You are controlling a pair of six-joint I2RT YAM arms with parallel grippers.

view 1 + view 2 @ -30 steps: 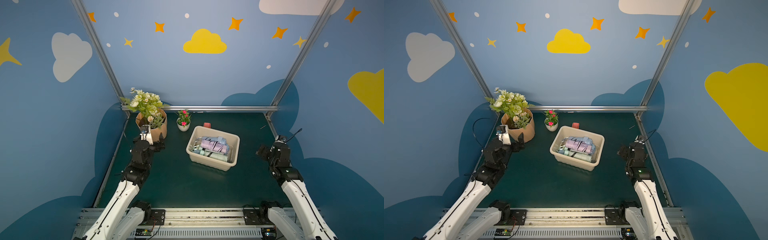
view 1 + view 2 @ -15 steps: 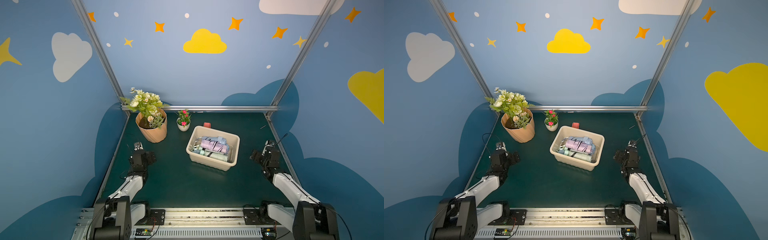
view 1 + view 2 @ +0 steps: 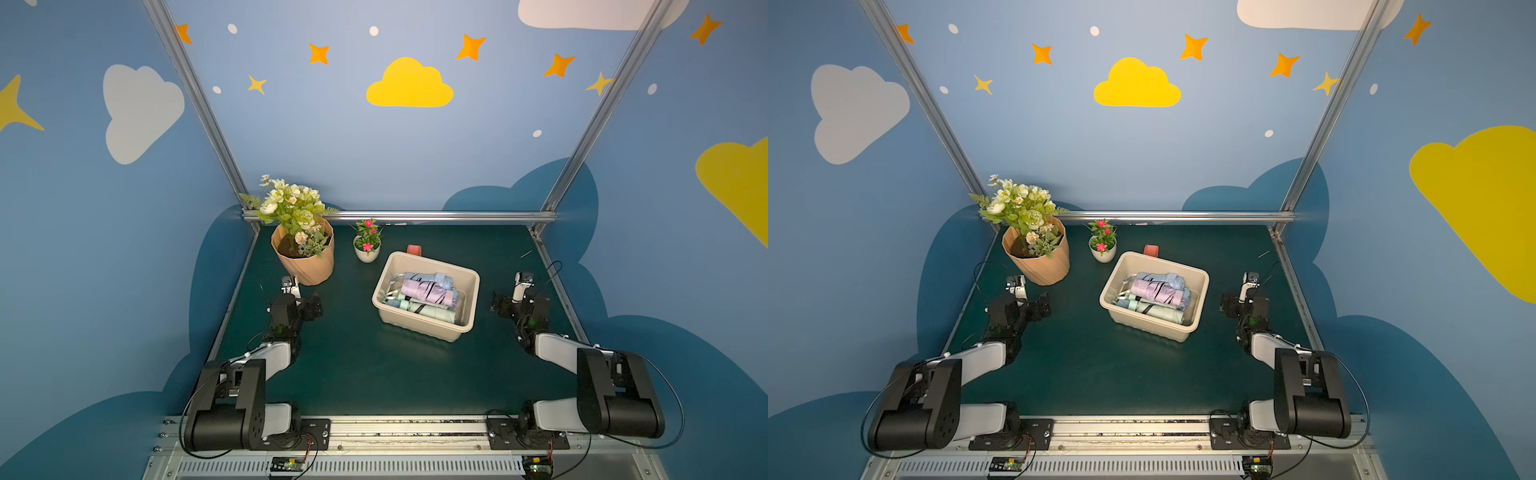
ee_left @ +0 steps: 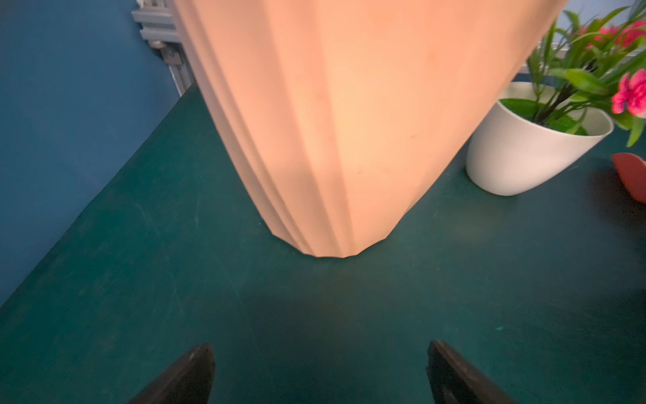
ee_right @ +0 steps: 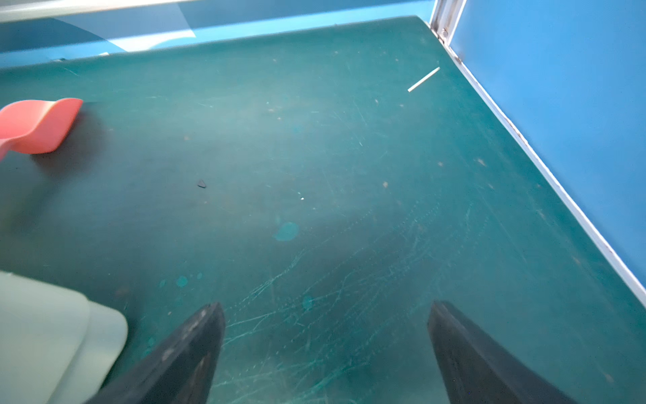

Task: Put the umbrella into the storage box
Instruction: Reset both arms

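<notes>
The left gripper point(image 4: 320, 353) and the right gripper point(image 5: 325, 307) both stand wide open and empty, low over the desk point(image 3: 365, 365). Between them sits the storage box point(image 3: 419, 328), with the folded umbrellas point(image 3: 426, 291) already lying inside. They look light, with soft fabric over a stiff core, and would be best gripped across the middle.

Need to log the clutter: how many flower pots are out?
2. The peach pot stands in the back left corner; the white pot is just right of it, between it and the box. None looks hidden.
</notes>
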